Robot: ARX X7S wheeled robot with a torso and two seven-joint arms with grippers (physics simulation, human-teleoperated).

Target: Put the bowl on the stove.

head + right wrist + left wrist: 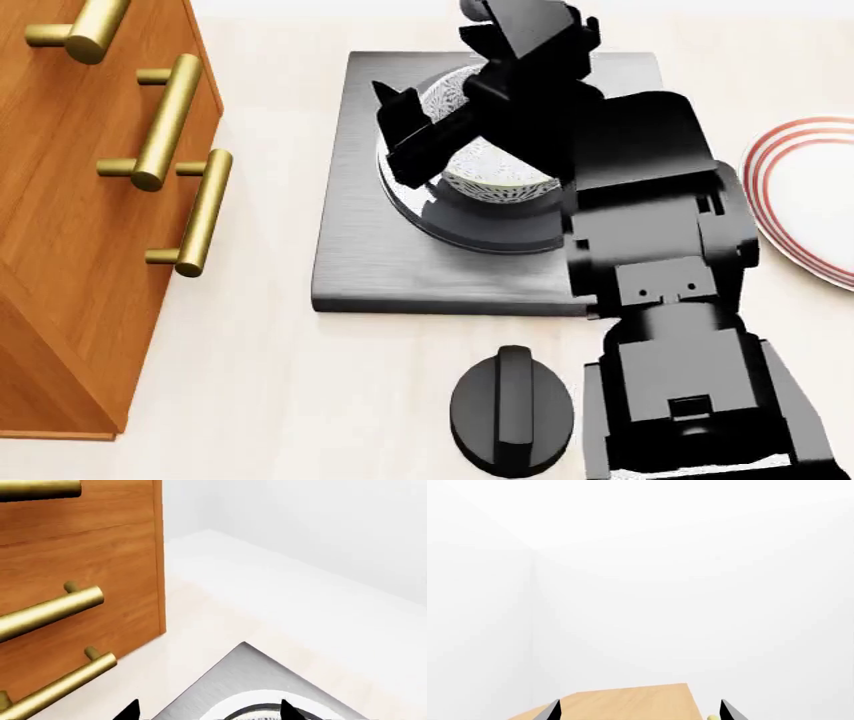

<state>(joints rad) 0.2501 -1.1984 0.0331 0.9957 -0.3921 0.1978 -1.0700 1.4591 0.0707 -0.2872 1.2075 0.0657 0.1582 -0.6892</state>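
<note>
Countertop: knob, plate beside stove.

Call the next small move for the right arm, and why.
Probably lift the right gripper straight up and clear. The speckled bowl already sits on the stove burner ring, and the fingers look spread around its rim rather than pinching it.

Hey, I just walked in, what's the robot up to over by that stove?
The robot's right arm reaches over the stove, with its tool at the speckled bowl. The bowl sits over the ring burner in the middle of the stove. Whether the tool is gripping the bowl or has let go cannot be told. The left tool is off to the side, open and empty. A black knob, a red-ringed plate and a wooden drawer cabinet stand nearby.
</note>
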